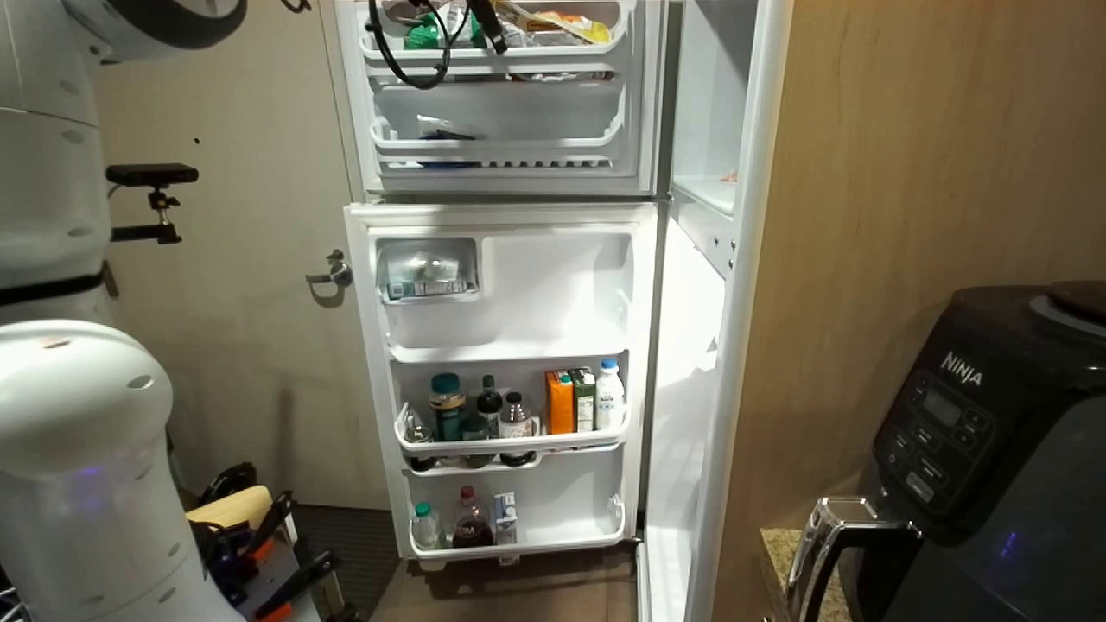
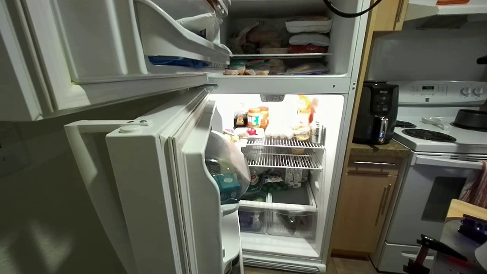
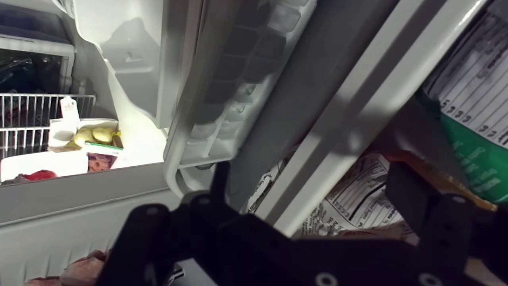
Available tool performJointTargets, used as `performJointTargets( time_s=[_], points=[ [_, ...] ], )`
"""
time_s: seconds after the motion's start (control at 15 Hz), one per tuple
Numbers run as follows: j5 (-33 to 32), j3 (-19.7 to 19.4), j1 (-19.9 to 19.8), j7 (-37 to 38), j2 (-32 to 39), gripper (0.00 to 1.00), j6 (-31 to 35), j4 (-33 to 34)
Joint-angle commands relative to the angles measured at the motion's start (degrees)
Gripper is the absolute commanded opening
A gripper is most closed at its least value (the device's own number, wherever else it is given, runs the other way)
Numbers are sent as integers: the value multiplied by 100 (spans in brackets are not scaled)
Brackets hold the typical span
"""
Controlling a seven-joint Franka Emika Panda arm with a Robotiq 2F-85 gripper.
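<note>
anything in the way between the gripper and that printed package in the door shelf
Yes, partly: in the wrist view, the white shelf rail runs diagonally across the gap of the open gripper and seems to cover one edge of the printed package. Depth is hard to judge.

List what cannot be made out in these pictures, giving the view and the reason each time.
Printed package: wrist view, partly hidden by the dark fingers; small print too blurred to read.
Green-and-white bag: wrist view, cut off by the right edge.
Robot arm: in an exterior view, cut off by the top edge.
Pan: in an exterior view, cut off by the right edge.
</note>
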Motion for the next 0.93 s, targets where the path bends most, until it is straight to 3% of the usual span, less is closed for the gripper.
performJointTargets(
  time_s=[0.0, 0.87],
  points=[
    [-155, 3, 74, 80, 83, 100, 223, 69],
    [-143, -13, 191, 14, 308, 100, 459, 142]
  ],
)
